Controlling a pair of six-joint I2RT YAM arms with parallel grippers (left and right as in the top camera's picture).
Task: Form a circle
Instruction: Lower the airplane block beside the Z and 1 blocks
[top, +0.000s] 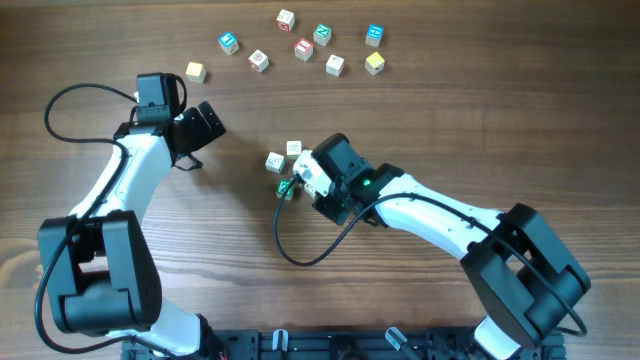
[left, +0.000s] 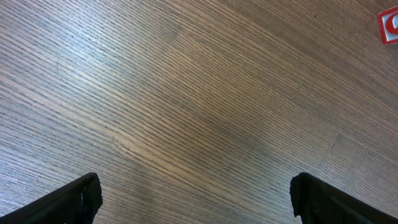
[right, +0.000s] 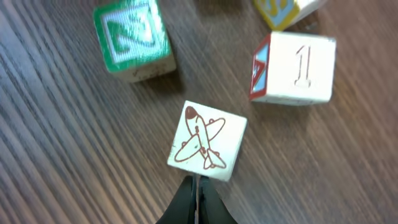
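At the closed tips of my right claw (right: 198, 199), which grips nothing, sits the airplane cube (right: 207, 140); touching or just clear, I cannot tell. Beyond lie the green cube (right: 132, 38) and numbered cube (right: 298, 67), parts of the circle (top: 276, 160) mid-surface (right: 62, 155). I judge these cubes light, hard and apt to slide, so best nudged at a flat side. Over bare wood, my left claw (left: 196, 194) is wide open and empty.

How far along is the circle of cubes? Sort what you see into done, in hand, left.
Done: the green Z cube, the cube marked 1 and the airplane cube are gathered close together. In hand: the right fingers, shut, sit at the airplane cube's edge, perhaps nudging it. Left: gaps separate them, no closed ring; the left fingers hang open.
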